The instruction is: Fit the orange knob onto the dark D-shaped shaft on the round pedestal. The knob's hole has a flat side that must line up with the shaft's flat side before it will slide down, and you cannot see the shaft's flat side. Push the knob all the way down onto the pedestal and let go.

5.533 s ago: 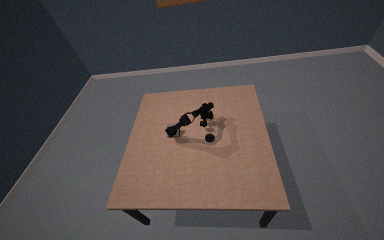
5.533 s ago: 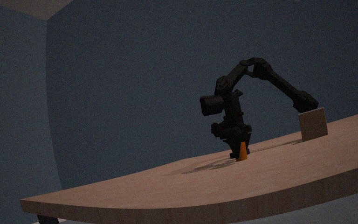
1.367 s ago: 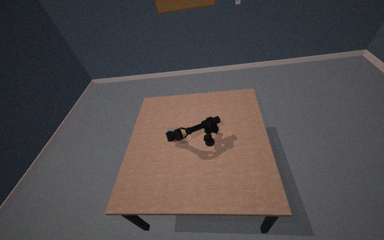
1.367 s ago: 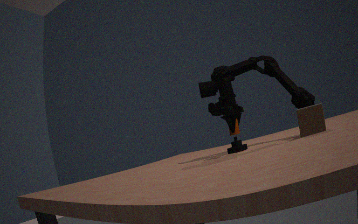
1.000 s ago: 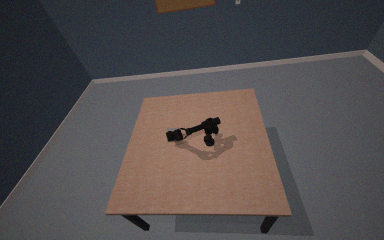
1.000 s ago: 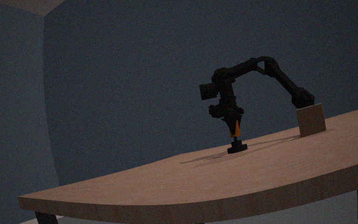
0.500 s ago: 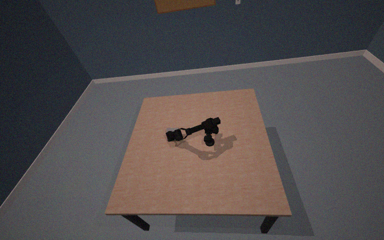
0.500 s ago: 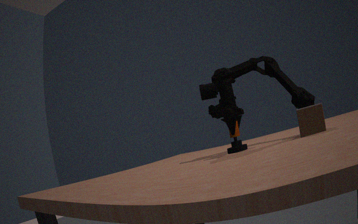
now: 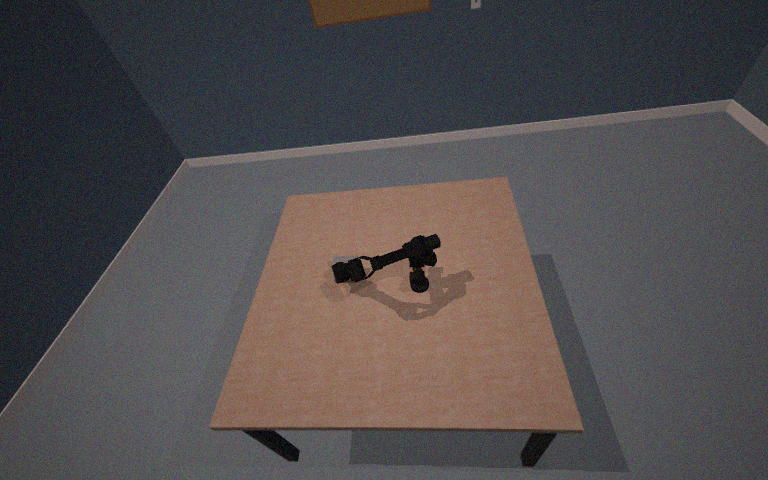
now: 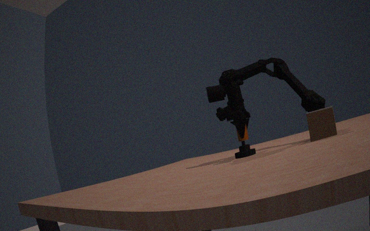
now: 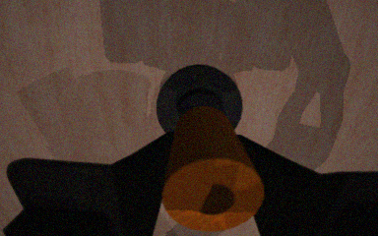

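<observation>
The orange knob (image 10: 246,135) (image 11: 203,140) is a tall tapered piece, upright between the fingers of my gripper (image 10: 242,136). The gripper is shut on it. In the wrist view the knob's top face shows a dark D-shaped mark. The round dark pedestal (image 9: 419,286) (image 10: 244,154) (image 11: 166,104) stands on the table directly below the knob. The short dark shaft (image 10: 243,142) shows between the knob's lower end and the pedestal's raised middle. The knob's lower end is at about the shaft's tip; whether they touch cannot be told. The shaft's flat side is hidden.
The wooden table (image 9: 390,373) (image 10: 152,190) carries the arm, whose base stands on a brown block (image 10: 322,125) to the right in the exterior view. Shadows of the arm lie around the pedestal.
</observation>
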